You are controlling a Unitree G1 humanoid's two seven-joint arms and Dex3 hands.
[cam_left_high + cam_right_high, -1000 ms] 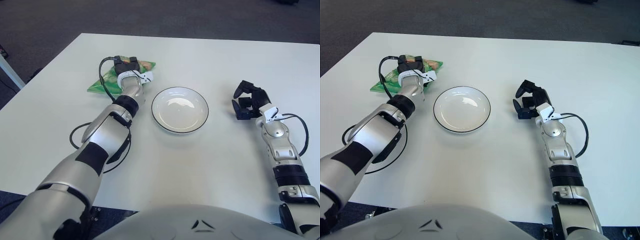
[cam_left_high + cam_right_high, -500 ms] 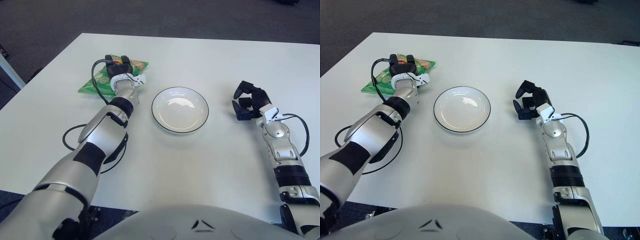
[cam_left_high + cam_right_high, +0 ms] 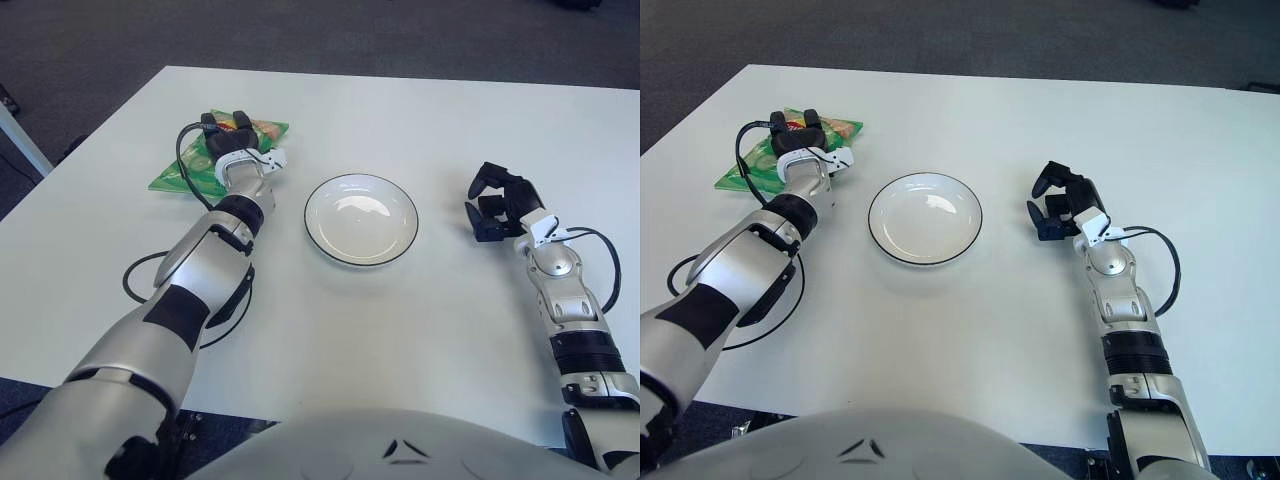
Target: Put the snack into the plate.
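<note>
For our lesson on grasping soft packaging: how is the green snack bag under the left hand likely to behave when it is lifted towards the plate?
The snack bag looks like a thin, flat pouch, so probably light and floppy, sagging from the left hand once lifted. Its glossy film may slip between the fingers. Lying flat, it is unlikely to roll; the plate sits beside it.

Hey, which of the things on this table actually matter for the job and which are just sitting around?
In the job:
- green plastic snack bag
- white round plate with dark rim
- left hand, over the bag

Not in the job:
- right hand, idle right of the plate
- white table
</note>
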